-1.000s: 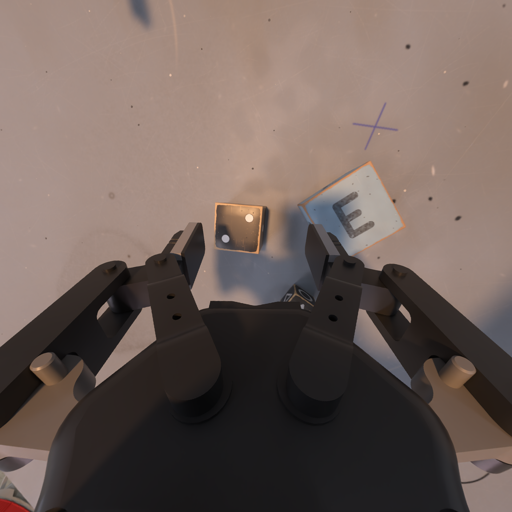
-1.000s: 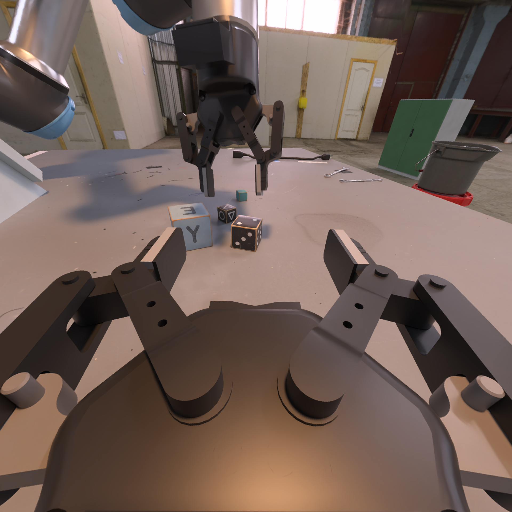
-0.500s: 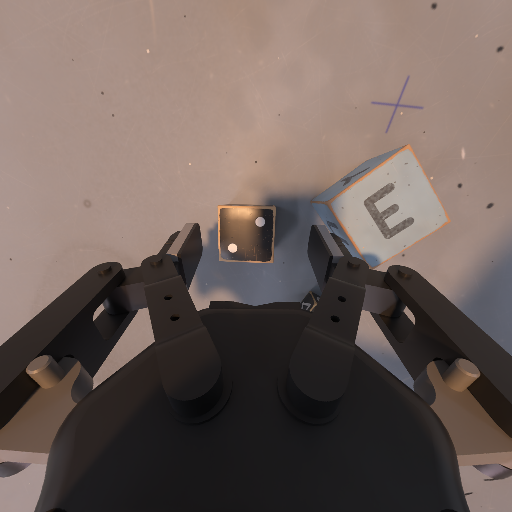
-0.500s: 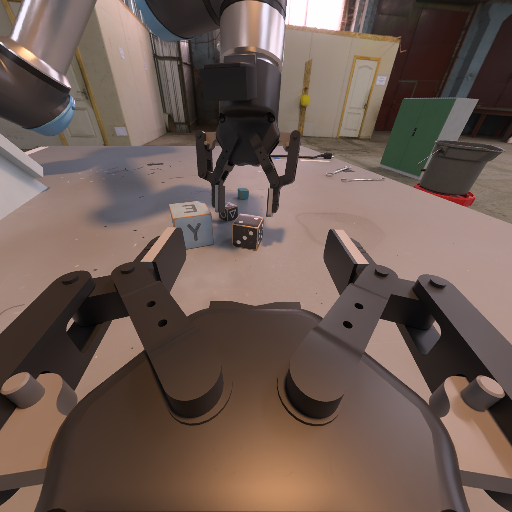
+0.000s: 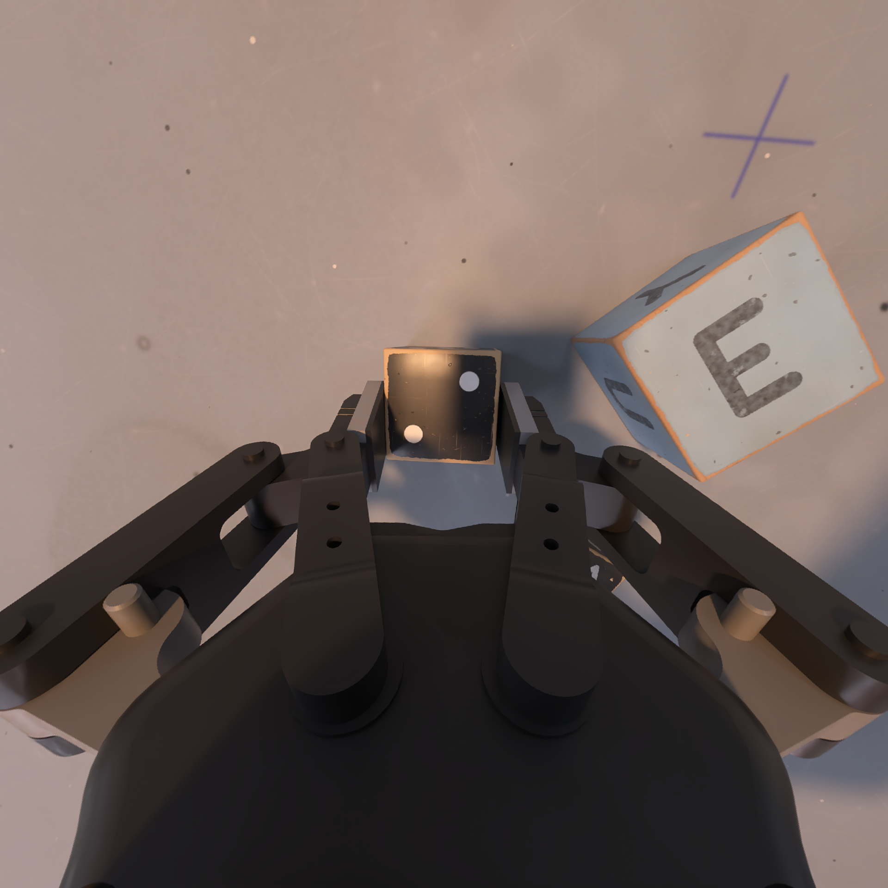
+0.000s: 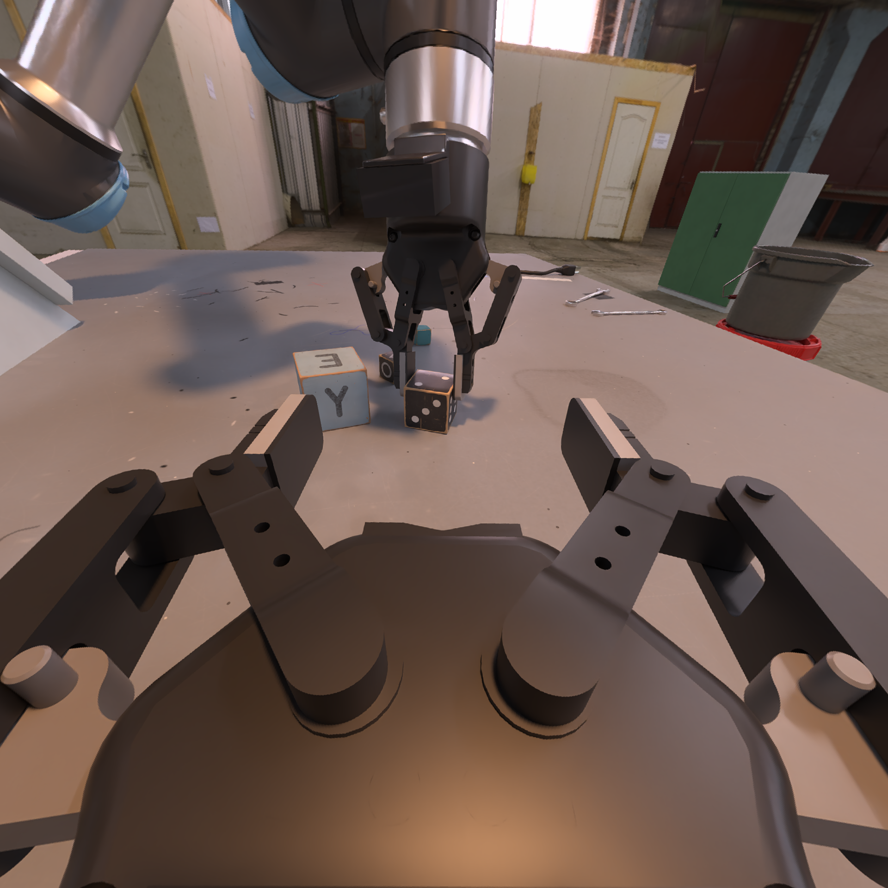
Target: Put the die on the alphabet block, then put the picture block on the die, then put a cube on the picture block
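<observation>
The black die [image 5: 442, 406] with white pips rests on the table between the fingers of my left gripper [image 5: 442, 413], whose pads press on its two sides. The right wrist view shows the same grip on the die [image 6: 427, 403] from the front. The pale blue alphabet block [image 5: 749, 355] stands just beside it, and also shows in the right wrist view [image 6: 331, 384]. A small black picture block [image 6: 386, 367] sits behind them. A small teal cube [image 6: 423, 335] lies farther back. My right gripper [image 6: 439, 427] is open and empty, low over the table in front of the blocks.
A purple cross mark [image 5: 759, 139] is drawn on the table beyond the alphabet block. Two wrenches [image 6: 629, 312] and a cable [image 6: 552, 271] lie at the far right. A grey bucket [image 6: 797, 293] stands off the table. A white panel [image 6: 29, 283] is at the left.
My left gripper has come down over the die and its fingers have closed from wide open onto the die's sides. The right gripper has not moved.
</observation>
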Controlling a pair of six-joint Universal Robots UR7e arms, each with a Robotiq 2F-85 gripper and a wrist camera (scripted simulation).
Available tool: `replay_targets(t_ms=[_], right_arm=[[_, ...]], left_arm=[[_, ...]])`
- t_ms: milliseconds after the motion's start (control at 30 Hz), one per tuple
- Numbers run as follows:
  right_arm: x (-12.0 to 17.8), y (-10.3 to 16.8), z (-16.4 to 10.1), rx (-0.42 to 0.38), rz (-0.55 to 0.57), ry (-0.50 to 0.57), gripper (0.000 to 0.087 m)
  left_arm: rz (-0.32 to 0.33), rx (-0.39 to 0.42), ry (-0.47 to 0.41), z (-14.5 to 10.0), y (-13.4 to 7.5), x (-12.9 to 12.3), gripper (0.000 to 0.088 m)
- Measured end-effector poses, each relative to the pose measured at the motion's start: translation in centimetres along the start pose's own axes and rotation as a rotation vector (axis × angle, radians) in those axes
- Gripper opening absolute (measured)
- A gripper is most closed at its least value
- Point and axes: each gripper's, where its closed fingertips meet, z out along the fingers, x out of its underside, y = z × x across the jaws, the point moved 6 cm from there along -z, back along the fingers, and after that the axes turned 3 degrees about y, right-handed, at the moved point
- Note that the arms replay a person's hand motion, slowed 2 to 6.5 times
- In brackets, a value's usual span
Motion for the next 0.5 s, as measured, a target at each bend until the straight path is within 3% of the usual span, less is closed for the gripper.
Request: replay_targets(t_ms=[233,500], right_arm=[[0.0,0.0,0.0,-0.001,0.0,0.0,0.0854],[0.0,0.0,0.0,-0.001,-0.004,0.004,0.0854]], left_arm=[[-0.087,-0.072,0.043,-1.4,-0.1,0.3,0.0396],[-0.24,-0.152,0.025,-5.4,-1.5,-0.5,0.0396]])
